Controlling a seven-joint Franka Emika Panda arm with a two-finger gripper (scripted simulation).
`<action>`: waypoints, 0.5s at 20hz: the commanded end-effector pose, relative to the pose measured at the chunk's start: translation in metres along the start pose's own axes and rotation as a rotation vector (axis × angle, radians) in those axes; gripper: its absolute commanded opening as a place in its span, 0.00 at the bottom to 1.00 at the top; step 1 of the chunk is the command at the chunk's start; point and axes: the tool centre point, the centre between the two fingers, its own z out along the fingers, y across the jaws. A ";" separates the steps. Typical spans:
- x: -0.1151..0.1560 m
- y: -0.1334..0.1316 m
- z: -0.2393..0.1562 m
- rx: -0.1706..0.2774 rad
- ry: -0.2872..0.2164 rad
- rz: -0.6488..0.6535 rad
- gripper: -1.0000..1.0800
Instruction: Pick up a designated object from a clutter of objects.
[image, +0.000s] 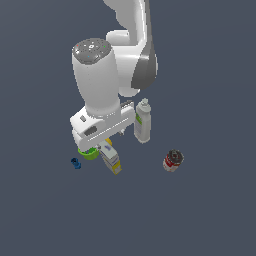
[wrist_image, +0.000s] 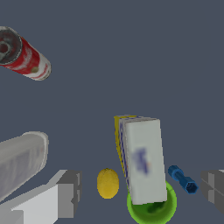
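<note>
The designated object, a white-grey carton (wrist_image: 142, 162) with a yellow band and blue marks, lies between my open fingers in the wrist view, touching neither. One of its ends overlaps the green cup (wrist_image: 151, 209). My gripper (wrist_image: 141, 192) is open and empty, and its fingers (wrist_image: 68, 192) stand wide on either side. In the exterior view the hand (image: 100, 145) hangs just above the carton (image: 112, 161) and the cup (image: 89, 153). A yellow ball (wrist_image: 107, 183) lies beside the carton.
A tiny blue piece (wrist_image: 183, 179) lies beside the cup on the other side, also seen in the exterior view (image: 75, 163). A white bottle (image: 142, 121) stands by the hand. A red-white can (image: 173, 160) lies to the exterior view's right.
</note>
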 end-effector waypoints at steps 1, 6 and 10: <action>-0.002 0.004 0.008 0.002 -0.003 -0.040 0.96; -0.004 0.009 0.019 0.005 -0.008 -0.093 0.96; -0.006 0.012 0.024 0.007 -0.010 -0.115 0.96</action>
